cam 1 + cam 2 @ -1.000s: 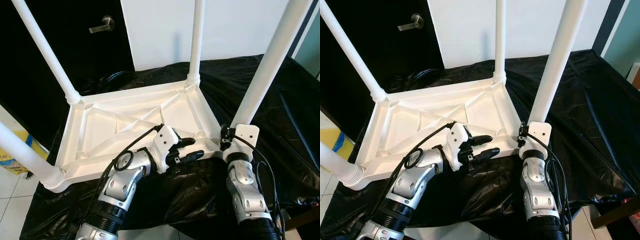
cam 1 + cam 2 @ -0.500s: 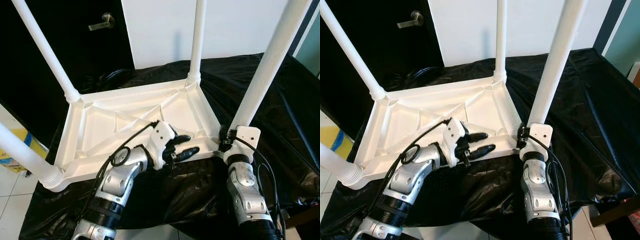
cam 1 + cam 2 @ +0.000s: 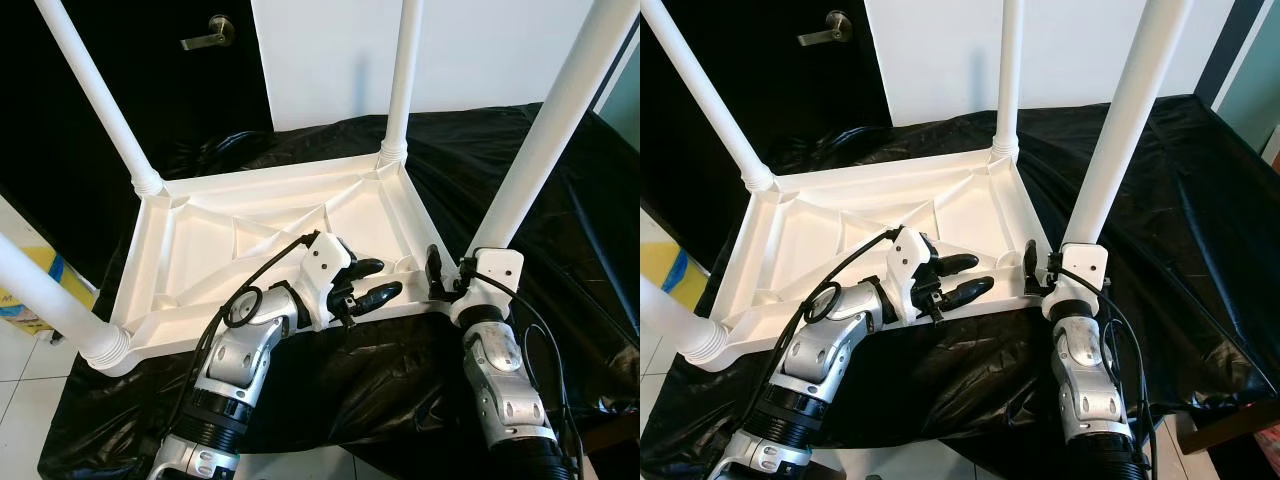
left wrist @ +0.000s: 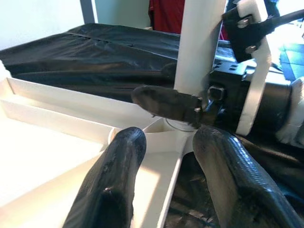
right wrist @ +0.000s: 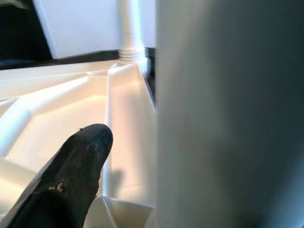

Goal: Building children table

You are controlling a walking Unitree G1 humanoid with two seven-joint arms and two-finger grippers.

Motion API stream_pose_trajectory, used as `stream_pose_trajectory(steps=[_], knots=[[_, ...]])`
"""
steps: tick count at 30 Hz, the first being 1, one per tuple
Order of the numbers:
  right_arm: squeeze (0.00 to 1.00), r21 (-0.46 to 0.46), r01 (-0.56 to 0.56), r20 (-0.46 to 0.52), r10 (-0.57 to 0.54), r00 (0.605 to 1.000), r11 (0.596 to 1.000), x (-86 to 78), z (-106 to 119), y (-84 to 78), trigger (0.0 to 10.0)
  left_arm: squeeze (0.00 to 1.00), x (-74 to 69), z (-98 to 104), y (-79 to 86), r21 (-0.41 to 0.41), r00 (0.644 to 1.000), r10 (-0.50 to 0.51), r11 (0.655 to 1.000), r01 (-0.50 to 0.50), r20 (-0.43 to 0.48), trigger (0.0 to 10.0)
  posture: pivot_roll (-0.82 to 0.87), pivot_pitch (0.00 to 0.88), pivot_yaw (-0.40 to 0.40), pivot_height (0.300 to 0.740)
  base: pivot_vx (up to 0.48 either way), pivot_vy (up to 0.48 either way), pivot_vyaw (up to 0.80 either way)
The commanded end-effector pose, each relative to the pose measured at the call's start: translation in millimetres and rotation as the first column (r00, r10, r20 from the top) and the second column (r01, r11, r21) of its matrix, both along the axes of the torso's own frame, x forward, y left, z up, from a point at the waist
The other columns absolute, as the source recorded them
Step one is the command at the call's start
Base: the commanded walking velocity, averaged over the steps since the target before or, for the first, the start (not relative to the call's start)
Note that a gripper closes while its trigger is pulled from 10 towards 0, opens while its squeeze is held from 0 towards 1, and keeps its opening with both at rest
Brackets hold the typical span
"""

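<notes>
Two grippers at lower centre: I see the left gripper [image 3: 375, 281] spread over the upturned table [image 3: 200, 250]; right gripper [image 3: 445, 275] released beside the table leg [image 3: 530, 150].

The left pincer [image 4: 166, 156] has its two black fingers [image 4: 111, 183] spread apart, one over the white ribbed underside of the upturned children's table [image 4: 52, 142], the other over the edge where the white plastic meets black sheeting [image 4: 109, 57]. Between and beyond them a white leg [image 4: 199, 52] stands upright in its corner socket. The right pincer [image 4: 175, 105] is at the base of that leg: one dark finger [image 4: 166, 104] lies across the front of it, standing open and clear of it, with the wrist's black body and white bracket [image 4: 254, 71] just beside. Something red [image 4: 166, 16] shows in the background.
</notes>
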State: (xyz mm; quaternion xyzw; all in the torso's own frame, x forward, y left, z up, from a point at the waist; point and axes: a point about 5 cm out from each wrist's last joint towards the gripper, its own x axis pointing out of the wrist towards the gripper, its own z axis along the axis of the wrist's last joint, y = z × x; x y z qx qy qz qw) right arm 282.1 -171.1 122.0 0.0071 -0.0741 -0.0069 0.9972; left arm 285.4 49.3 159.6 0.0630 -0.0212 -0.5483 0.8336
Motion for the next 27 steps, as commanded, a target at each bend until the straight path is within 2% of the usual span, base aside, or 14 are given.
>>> stream_pose_trajectory(steps=[1,2,4,6,11,12,13,16,17,18,19,21,22,27], knots=[[0.00,0.013,-0.033,0.006,0.033,0.999,0.999,-1.5,0.4,2.1,10.0,0.00,9.6,6.9,5.1,-0.021,0.980,0.190,0.982,-0.190,0.050,10.0,-0.11,0.016,0.033,0.740,0.000,0.000,0.00],[0.00,0.002,-0.081,0.007,0.081,0.997,0.997,-2.9,1.6,-2.0,10.0,0.00,9.1,7.8,4.2,-0.023,0.981,0.184,0.983,-0.183,0.056,10.0,-0.12,0.013,0.029,0.740,0.000,0.000,0.00],[0.00,0.002,-0.081,0.007,0.081,0.997,0.997,-2.9,1.6,-2.0,10.0,0.00,9.1,7.8,4.2,-0.023,0.981,0.184,0.983,-0.183,0.056,10.0,-0.12,0.013,0.029,0.740,0.000,0.000,0.00],[0.00,-0.042,-0.184,0.010,0.185,0.983,0.982,-1.9,5.4,-8.8,10.0,0.00,6.8,6.6,1.8,-0.018,0.984,0.164,0.986,-0.163,0.065,10.0,-0.14,0.010,0.047,0.740,0.000,0.000,0.00],[0.00,-0.074,-0.246,0.003,0.247,0.969,0.966,0.9,7.5,-11.1,10.0,0.00,5.0,5.6,0.1,-0.012,0.987,0.145,0.989,-0.144,0.074,10.0,-0.14,0.007,0.054,0.740,0.000,0.000,0.00],[0.00,-0.108,-0.327,-0.010,0.328,0.945,0.939,5.0,9.7,-11.9,10.0,0.00,3.3,3.4,-2.0,-0.002,0.989,0.126,0.992,-0.126,0.073,10.0,-0.15,0.005,0.064,0.740,0.000,0.000,0.00],[0.00,-0.108,-0.327,-0.010,0.328,0.945,0.939,5.0,9.7,-11.9,10.0,0.00,3.3,3.4,-2.0,-0.002,0.989,0.126,0.992,-0.126,0.073,10.0,-0.15,0.005,0.064,0.740,0.000,0.000,0.00],[0.00,-0.147,-0.441,-0.040,0.440,0.897,0.886,12.9,13.9,-10.9,10.0,0.00,0.1,1.9,-5.5,0.003,0.992,0.102,0.995,-0.103,0.073,10.0,-0.14,0.000,0.067,0.740,0.000,0.000,0.00],[0.00,-0.160,-0.473,-0.060,0.470,0.881,0.866,15.0,13.6,-11.0,3.6,0.00,-0.6,1.5,-6.1,0.007,0.992,0.103,0.995,-0.104,0.079,10.0,-0.14,0.000,0.060,0.740,0.000,0.000,0.00],[0.00,-0.160,-0.473,-0.060,0.470,0.881,0.866,15.0,13.6,-11.0,3.6,0.00,-0.6,1.5,-6.1,0.007,0.992,0.103,0.995,-0.104,0.079,10.0,-0.14,0.000,0.060,0.740,0.000,0.000,0.00],[0.00,-0.164,-0.490,-0.078,0.484,0.871,0.856,15.8,12.4,-11.9,2.2,0.00,-0.9,1.7,-6.1,0.008,0.990,0.108,0.994,-0.109,0.086,10.0,-0.13,0.000,0.059,0.740,0.000,0.000,0.00],[0.00,-0.164,-0.490,-0.078,0.484,0.871,0.856,15.8,12.4,-11.9,2.2,0.00,-0.9,1.7,-6.1,0.008,0.990,0.108,0.994,-0.109,0.086,10.0,-0.13,0.000,0.059,0.740,0.000,0.000,0.00],[0.00,-0.170,-0.505,-0.110,0.493,0.863,0.846,13.8,7.9,-17.1,0.0,0.00,-0.5,2.6,-3.9,0.005,0.986,0.128,0.992,-0.129,0.103,10.0,-0.12,0.000,0.049,0.740,0.000,0.000,0.00],[0.00,-0.172,-0.508,-0.118,0.495,0.861,0.844,12.7,6.2,-19.1,0.0,0.00,-0.4,3.0,-3.0,0.003,0.985,0.136,0.991,-0.137,0.106,10.0,-0.12,0.000,0.049,0.740,0.000,0.000,0.00]])
